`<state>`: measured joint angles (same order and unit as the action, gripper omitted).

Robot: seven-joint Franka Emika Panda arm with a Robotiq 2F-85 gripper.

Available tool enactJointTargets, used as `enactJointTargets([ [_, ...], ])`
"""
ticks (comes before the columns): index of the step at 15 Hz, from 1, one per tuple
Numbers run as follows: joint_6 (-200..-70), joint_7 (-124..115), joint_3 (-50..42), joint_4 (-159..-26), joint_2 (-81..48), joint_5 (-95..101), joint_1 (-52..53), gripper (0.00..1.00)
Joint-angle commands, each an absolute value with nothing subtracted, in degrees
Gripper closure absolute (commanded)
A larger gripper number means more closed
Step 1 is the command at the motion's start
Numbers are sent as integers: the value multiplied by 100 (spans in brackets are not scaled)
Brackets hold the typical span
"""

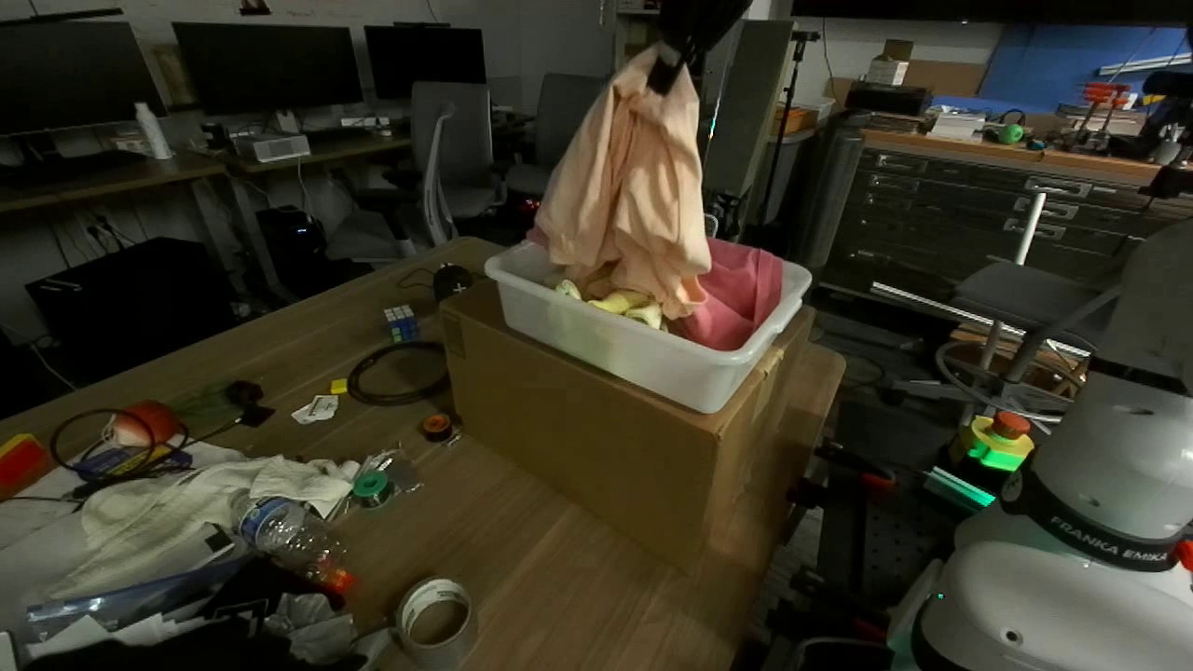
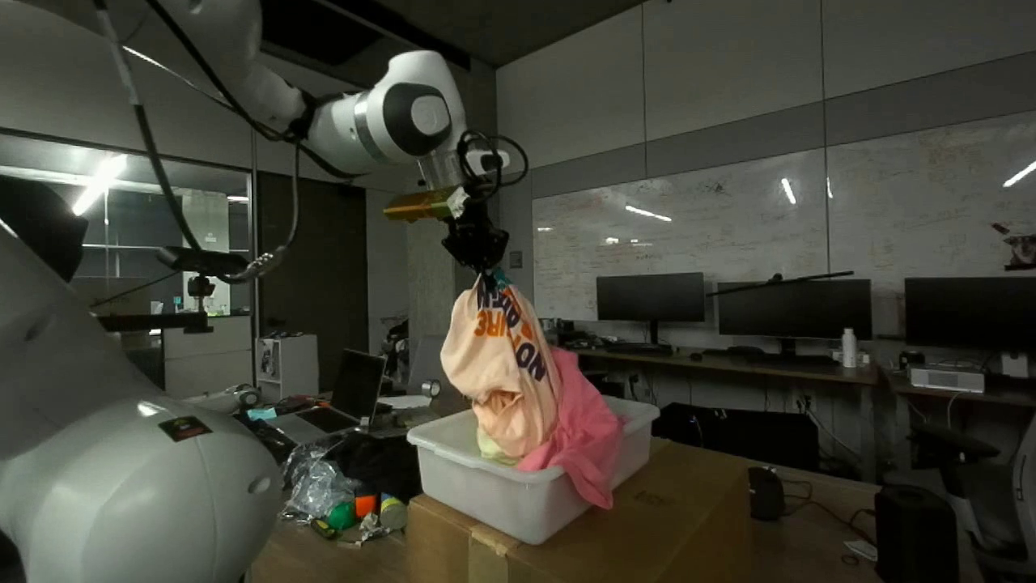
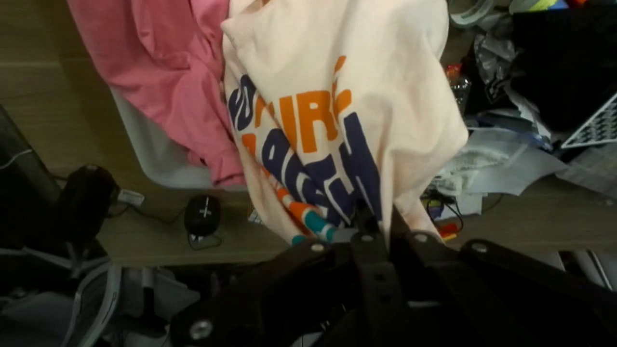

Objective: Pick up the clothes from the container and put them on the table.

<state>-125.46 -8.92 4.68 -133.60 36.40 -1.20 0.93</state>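
My gripper (image 1: 664, 73) is shut on a peach shirt with printed letters (image 1: 643, 186), which hangs from the fingertips. The grip also shows in an exterior view (image 2: 486, 279) and in the wrist view (image 3: 381, 224). The shirt's lower end hangs into the white container (image 1: 606, 349). A pink cloth (image 1: 736, 298) lies in the container; in an exterior view it drapes over the rim (image 2: 583, 437) beside the shirt. A pale yellow cloth (image 1: 623, 301) lies in the container under the shirt, mostly hidden. The wooden table (image 1: 550, 550) is below.
The container stands on a cardboard box (image 1: 578, 429) on the table. A coiled black cable (image 1: 396, 399), a puzzle cube (image 1: 401, 323), a tape roll (image 1: 436, 620), a plastic bottle (image 1: 289, 536) and a white cloth (image 1: 186, 508) lie on the table. A black speaker (image 3: 202, 215) is near the box.
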Motion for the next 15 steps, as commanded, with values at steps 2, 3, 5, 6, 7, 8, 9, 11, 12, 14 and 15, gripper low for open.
enactJointTargets([
  [2,-12778,-1147,693,-13060,4145,3,5,93],
  [3,-12829,-1182,750,-12998,4190,27,-12,93],
  [5,-12870,-1261,890,-12826,4201,83,-38,93],
  [6,-12877,-1281,960,-12743,4175,129,-47,93],
  [7,-12838,-1267,1043,-12638,4106,168,-18,93],
  [8,-12720,-1092,1105,-12526,3992,170,119,93],
  [9,-12605,-971,1174,-12422,3895,166,238,93],
  [11,-12371,-743,1418,-12202,3613,128,518,93],
  [12,-12271,-666,1519,-12086,3463,95,649,94],
  [14,-12135,-529,1704,-11836,3124,17,960,94],
  [15,-12145,-428,1741,-11729,2940,-51,1130,94],
])
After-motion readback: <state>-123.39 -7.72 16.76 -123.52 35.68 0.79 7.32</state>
